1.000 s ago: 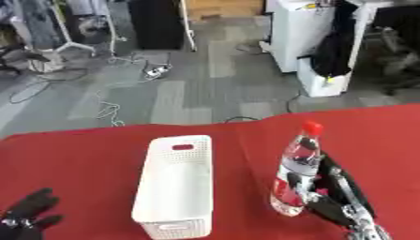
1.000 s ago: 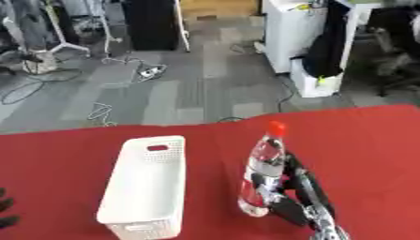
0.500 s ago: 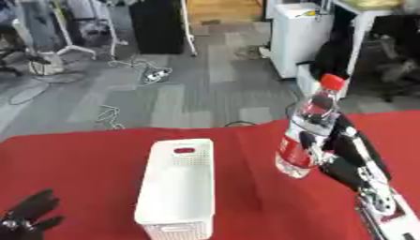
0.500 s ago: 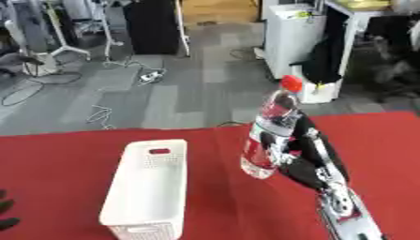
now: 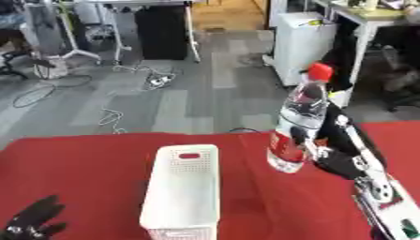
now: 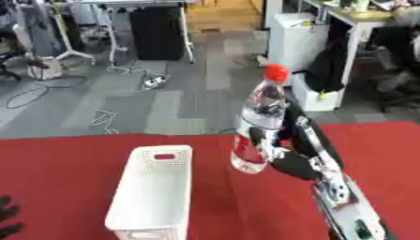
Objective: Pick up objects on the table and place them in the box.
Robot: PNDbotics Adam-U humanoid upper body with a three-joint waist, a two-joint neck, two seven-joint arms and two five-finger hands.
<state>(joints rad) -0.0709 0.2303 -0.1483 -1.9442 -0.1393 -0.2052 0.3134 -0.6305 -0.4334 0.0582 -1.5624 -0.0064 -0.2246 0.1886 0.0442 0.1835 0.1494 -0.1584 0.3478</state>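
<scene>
A clear plastic bottle (image 5: 299,123) with a red cap and a red label is held upright in the air, well above the red table (image 5: 82,164). My right hand (image 5: 332,140) is shut on the bottle, fingers curled round its lower half from the right. The bottle hangs to the right of the white perforated box (image 5: 182,187), which stands lengthwise near the table's middle and looks empty. My left hand (image 5: 31,222) rests open at the lower left corner, fingers up.
Beyond the table's far edge lies grey office floor with cables, a black cabinet (image 5: 164,28) and a white cabinet (image 5: 303,44). My right forearm (image 5: 381,194) crosses the table's right side.
My right hand has lifted the bottle off the table, carrying it higher and a little towards the far edge. The view has also shifted. The left hand has stayed put.
</scene>
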